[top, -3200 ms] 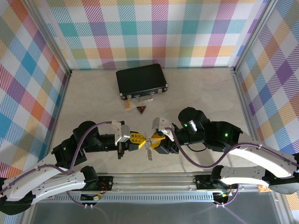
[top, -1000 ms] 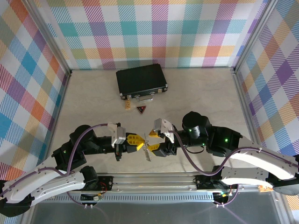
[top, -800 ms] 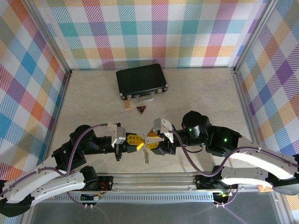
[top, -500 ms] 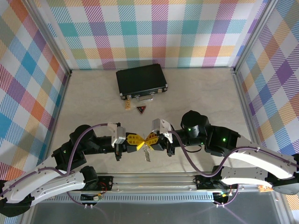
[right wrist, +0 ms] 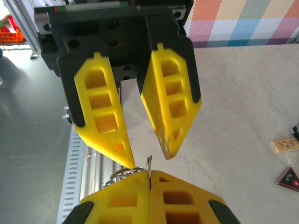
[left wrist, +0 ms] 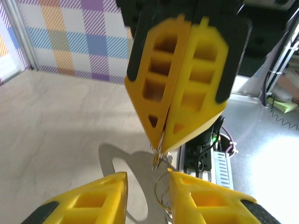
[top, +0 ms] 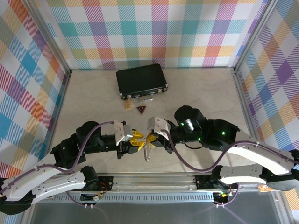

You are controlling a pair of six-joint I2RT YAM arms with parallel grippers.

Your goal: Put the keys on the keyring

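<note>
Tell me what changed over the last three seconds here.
The right pincer moved left and the left pincer edged right, so their tips now nearly meet. The right pincer is shut on the keyring, which hangs below; the left one is open, facing it. The case, key and tag stayed put.

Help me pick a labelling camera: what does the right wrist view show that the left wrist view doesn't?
Right wrist adds the key and dark tag lying on the table. Left wrist adds a grey shadow cast on the table below the tools. Shared: the right tool shut on the keyring, facing the open left tool.
</note>
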